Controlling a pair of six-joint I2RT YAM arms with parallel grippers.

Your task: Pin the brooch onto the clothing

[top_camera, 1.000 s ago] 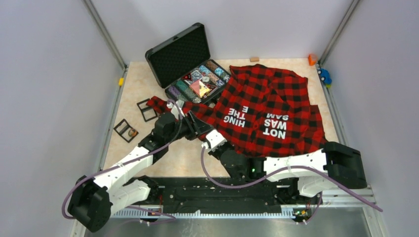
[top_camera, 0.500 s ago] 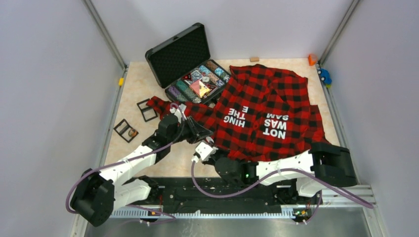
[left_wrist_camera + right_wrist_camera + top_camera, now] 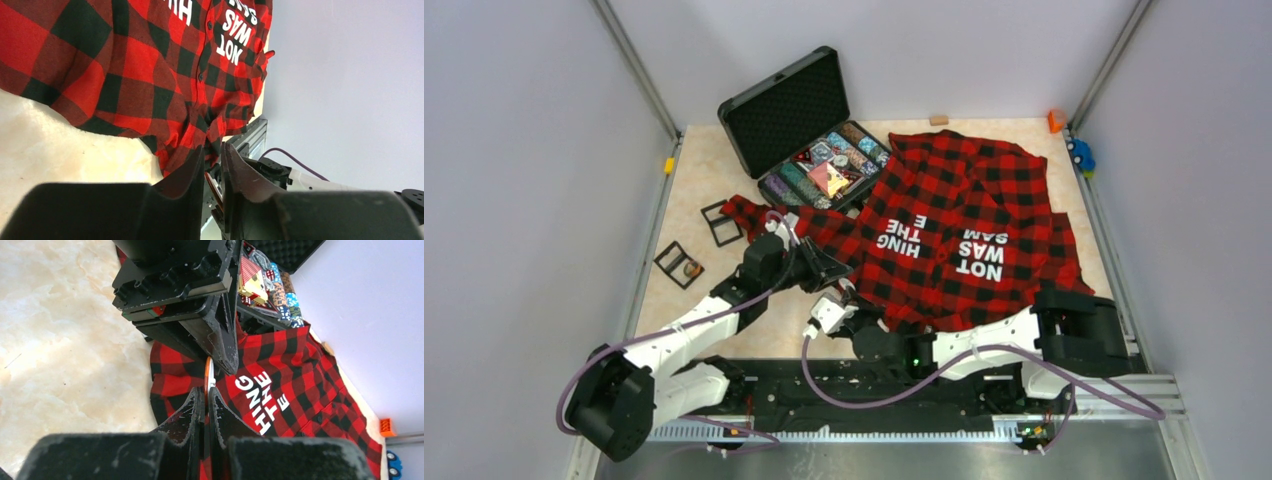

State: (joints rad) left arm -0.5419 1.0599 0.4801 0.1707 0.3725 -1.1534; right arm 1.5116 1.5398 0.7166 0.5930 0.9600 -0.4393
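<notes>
None of the pinning looks done yet. Two arms meet by the near left edge of the red-and-black checked shirt (image 3: pixel 964 220). It lies spread on the surface (image 3: pixel 714 170) with its big white letters facing up.

The brooch (image 3: pixel 208 376) is not on the shirt. It is up in the air, seen from its thin side as a small round thing with an orange and white rim. The right fingers (image 3: pixel 190 412) are squeezed nearly shut on its lower part and hold it. The left fingers (image 3: pixel 186 177) reach in from the other side, and their tips are right by the top of the brooch. They are close together with only a thin gap. In the right wrist view they seem to touch the brooch, but I cannot tell if they pinch it or only sit beside it.

At the back, the black case (image 3: pixel 789 100) stands open with many more little pieces in its trays. Two small black frames (image 3: pixel 721 222) lie on the surface to the left.

So the first part looks done: one brooch is out and held. I think most of the job is left. The brooch has to go down to the cloth. Its pin has to poke through the shirt and be closed, and then both sets of fingers have to let go.
</notes>
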